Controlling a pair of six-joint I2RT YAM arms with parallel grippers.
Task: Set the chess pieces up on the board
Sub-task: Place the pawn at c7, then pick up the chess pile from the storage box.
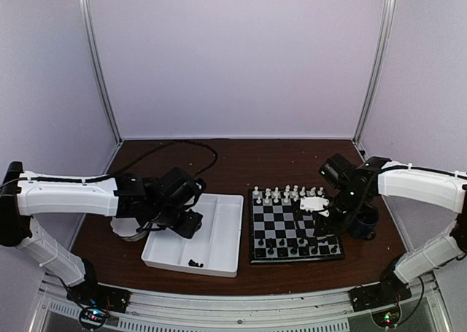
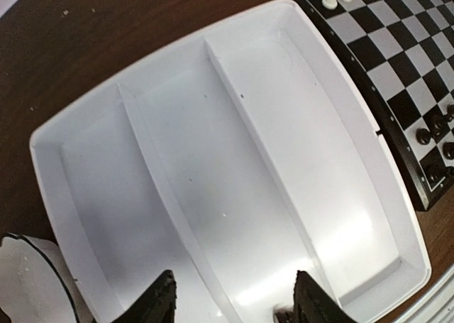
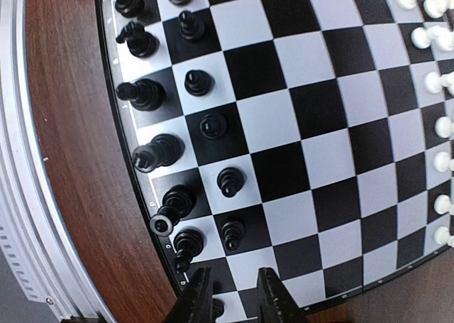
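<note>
The board [image 1: 292, 220] lies right of centre, with white chessmen [image 1: 288, 195] along its far rows and black chessmen [image 1: 295, 244] along its near rows. My right gripper [image 1: 321, 226] hovers over the board's near right corner. In the right wrist view the gripper [image 3: 235, 302] is open a narrow way, and a small black piece [image 3: 216, 309] stands on the board [image 3: 298, 110] just inside the left finger. My left gripper [image 1: 190, 224] hangs over the white tray [image 1: 222, 219]. It stands open [image 2: 237, 305], with a dark piece [image 2: 284, 314] beside its right finger.
The divided tray [image 2: 213, 160] has three long compartments, and a few loose black pieces [image 1: 194, 263] lie at its near edge. A white scalloped bowl [image 2: 28, 280] sits left of the tray, under the left arm. The board's edge [image 2: 397, 60] runs close along the tray's right side.
</note>
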